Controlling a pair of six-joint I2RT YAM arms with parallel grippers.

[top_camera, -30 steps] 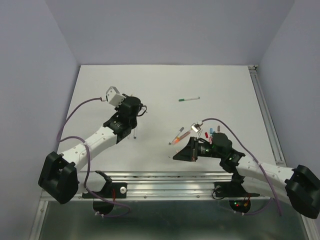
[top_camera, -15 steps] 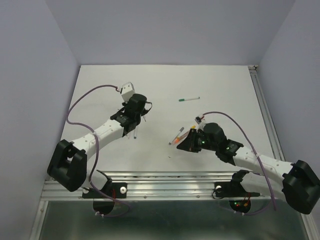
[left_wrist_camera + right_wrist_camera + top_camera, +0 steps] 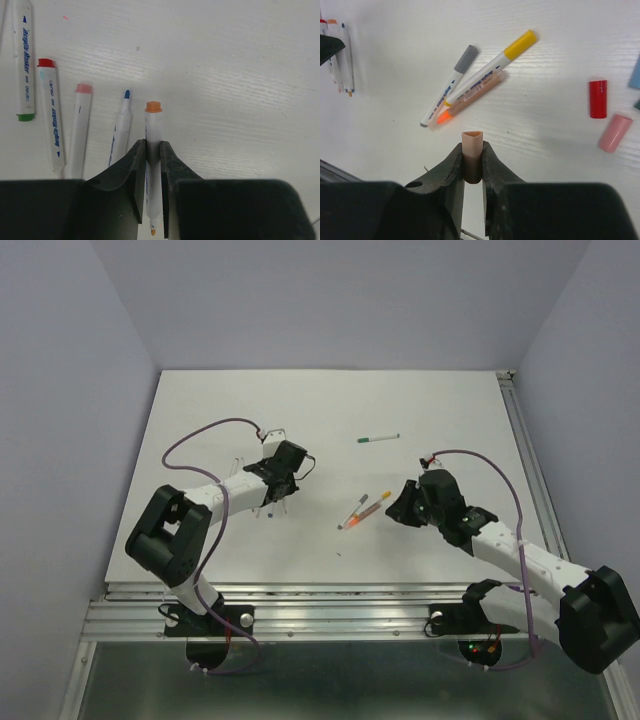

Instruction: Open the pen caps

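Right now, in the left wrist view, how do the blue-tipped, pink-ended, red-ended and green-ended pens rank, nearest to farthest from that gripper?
From the left gripper:
1. blue-tipped pen, just left of it.
2. pink-ended pen, further left.
3. red-ended pen, left again.
4. green-ended pen, far left, near the top corner.

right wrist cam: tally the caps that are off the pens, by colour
red cap: 1
pink cap: 1
blue cap: 1, cut by the frame edge
peach cap: 1, held in the right fingers
Total: 4. The dark sliver at the edge is unclear.
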